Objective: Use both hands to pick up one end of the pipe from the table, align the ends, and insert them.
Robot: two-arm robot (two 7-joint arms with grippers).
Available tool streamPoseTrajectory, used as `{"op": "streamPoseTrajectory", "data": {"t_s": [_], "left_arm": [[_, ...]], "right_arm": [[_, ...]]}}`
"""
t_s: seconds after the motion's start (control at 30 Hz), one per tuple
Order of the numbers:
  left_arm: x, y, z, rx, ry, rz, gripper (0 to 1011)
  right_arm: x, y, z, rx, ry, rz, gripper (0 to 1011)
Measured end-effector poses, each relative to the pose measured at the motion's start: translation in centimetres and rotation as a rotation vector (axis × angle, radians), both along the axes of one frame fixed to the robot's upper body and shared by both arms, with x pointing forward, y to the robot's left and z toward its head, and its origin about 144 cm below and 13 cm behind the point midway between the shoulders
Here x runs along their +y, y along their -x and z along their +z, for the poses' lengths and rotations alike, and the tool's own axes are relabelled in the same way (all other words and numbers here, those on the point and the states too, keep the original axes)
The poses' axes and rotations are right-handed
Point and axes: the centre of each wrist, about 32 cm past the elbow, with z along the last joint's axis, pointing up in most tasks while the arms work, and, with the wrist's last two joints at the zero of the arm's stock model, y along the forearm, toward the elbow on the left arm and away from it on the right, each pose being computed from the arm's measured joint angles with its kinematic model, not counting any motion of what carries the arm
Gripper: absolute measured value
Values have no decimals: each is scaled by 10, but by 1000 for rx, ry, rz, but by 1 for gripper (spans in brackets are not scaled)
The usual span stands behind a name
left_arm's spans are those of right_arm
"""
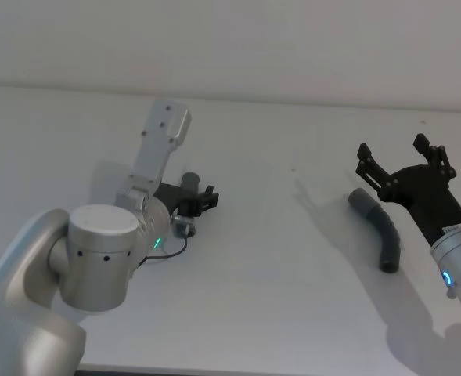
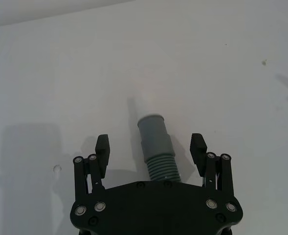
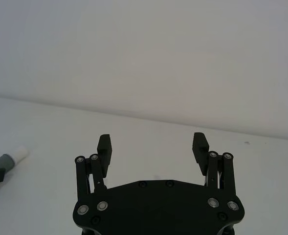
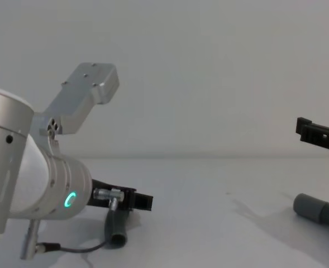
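Observation:
On the white table (image 1: pixel 277 258) lie two stretches of grey pipe. One smooth cuff (image 2: pixel 153 132) with ribbed hose (image 2: pixel 162 169) behind it sits between the fingers of my left gripper (image 2: pixel 150 146), which is open and straddles it without touching. In the head view that gripper (image 1: pixel 203 202) is low at the table's left, the cuff (image 1: pixel 189 180) just beyond it. A curved pipe piece (image 1: pixel 379 229) lies at the right. My right gripper (image 1: pixel 393 150) hovers open above its far end, holding nothing. The right wrist view shows the grey cuff far off.
My left arm's big silver elbow (image 1: pixel 97 258) and a thin black cable (image 1: pixel 171 252) take up the near left of the table. A pale wall (image 1: pixel 230 39) rises behind the table's far edge. Bare table lies between the two pipe pieces.

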Motion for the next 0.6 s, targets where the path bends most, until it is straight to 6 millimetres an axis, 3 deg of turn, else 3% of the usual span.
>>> {"op": "streamPoseTrajectory", "data": {"t_s": [0.6], "left_arm": [[-5, -5, 1, 16, 28, 12, 1000]], "right_arm": [[0, 0, 0, 0, 0, 0, 1004]]}}
